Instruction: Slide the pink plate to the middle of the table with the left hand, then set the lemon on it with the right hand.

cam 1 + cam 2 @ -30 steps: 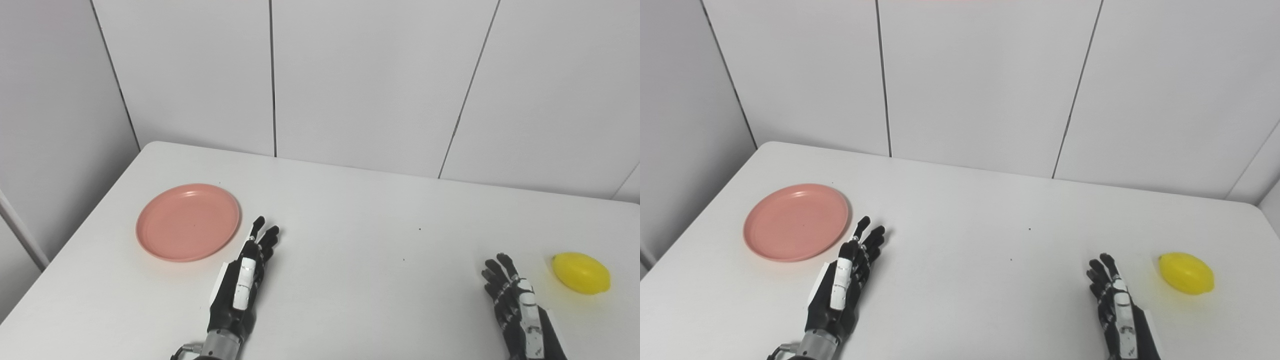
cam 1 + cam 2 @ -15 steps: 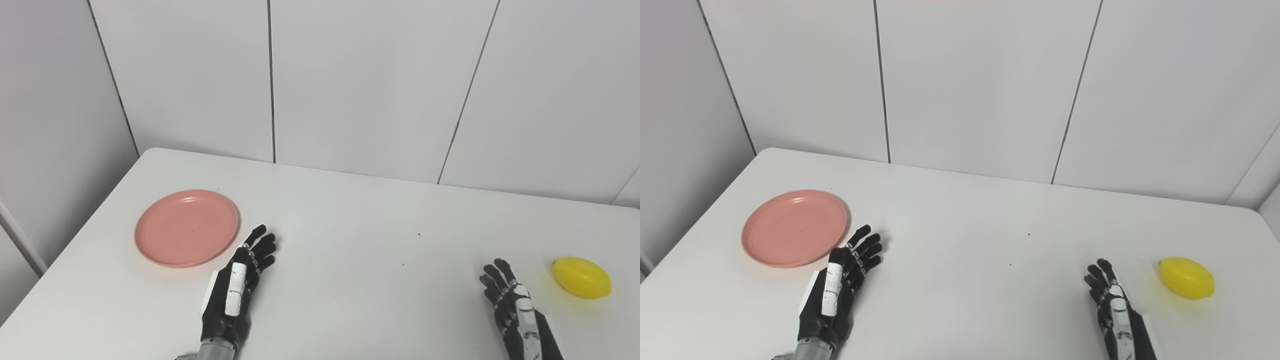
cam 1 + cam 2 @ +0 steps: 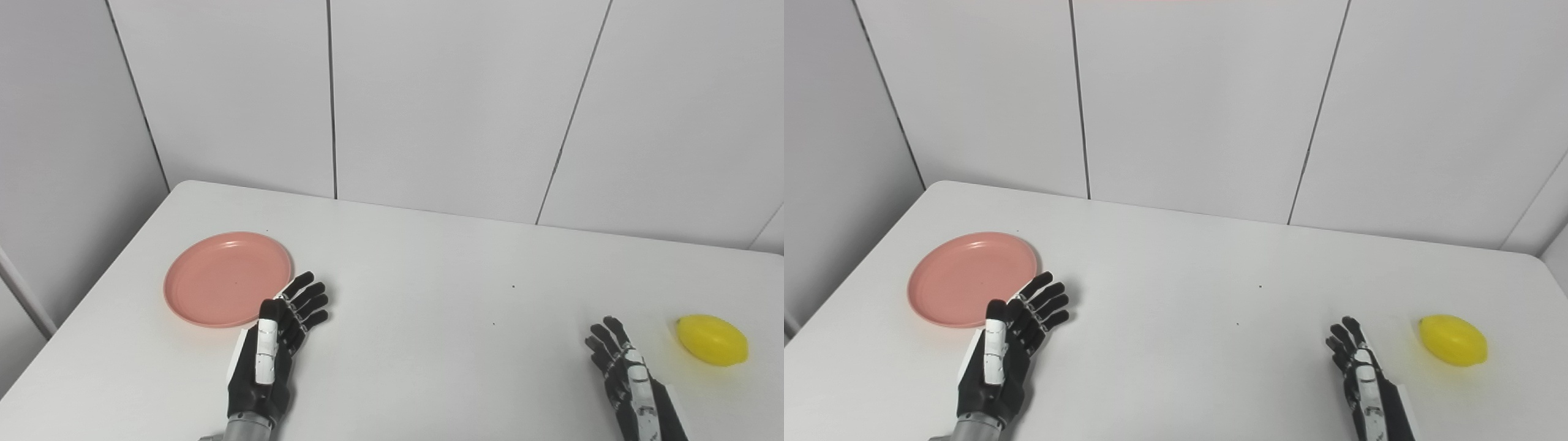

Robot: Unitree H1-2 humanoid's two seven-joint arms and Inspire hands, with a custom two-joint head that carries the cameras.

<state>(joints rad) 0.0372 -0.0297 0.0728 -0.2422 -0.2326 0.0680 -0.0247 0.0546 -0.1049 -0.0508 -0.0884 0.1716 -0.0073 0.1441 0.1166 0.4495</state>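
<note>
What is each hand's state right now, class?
Left hand: open, fingers apart, holding nothing, beside the pink plate.
Right hand: open, holding nothing, short of the lemon.

On the table, the plate lies toward the left side and the lemon toward the far right edge, the two well apart. The left hand sits at the plate's near right rim, its fingertips just beside it, while the right hand is at the near edge, left of the lemon and apart from it. A panelled wall stands behind the table.
</note>
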